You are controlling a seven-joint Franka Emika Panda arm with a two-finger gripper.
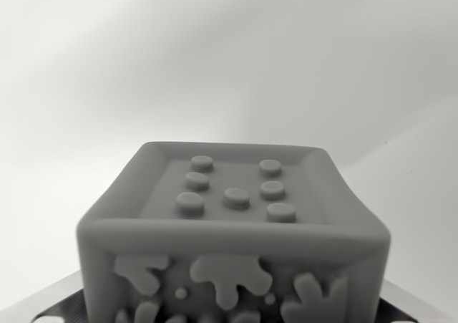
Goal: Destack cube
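A grey cube point(232, 230) fills the lower middle of the wrist view, very close to the camera. Its top face has a raised rim and several round studs. The face toward me carries splotch-shaped relief. My gripper point(230, 310) sits at the bottom edge, with the cube between its two fingers. Only dark metal slivers of the fingers point(59, 300) show at the cube's lower left and lower right, flush against its sides. Whatever lies under the cube is hidden. No second cube is visible.
Behind the cube there is only a plain, pale grey-white surface point(215, 58), blurred, with a soft diagonal shadow edge at the wrist view's right.
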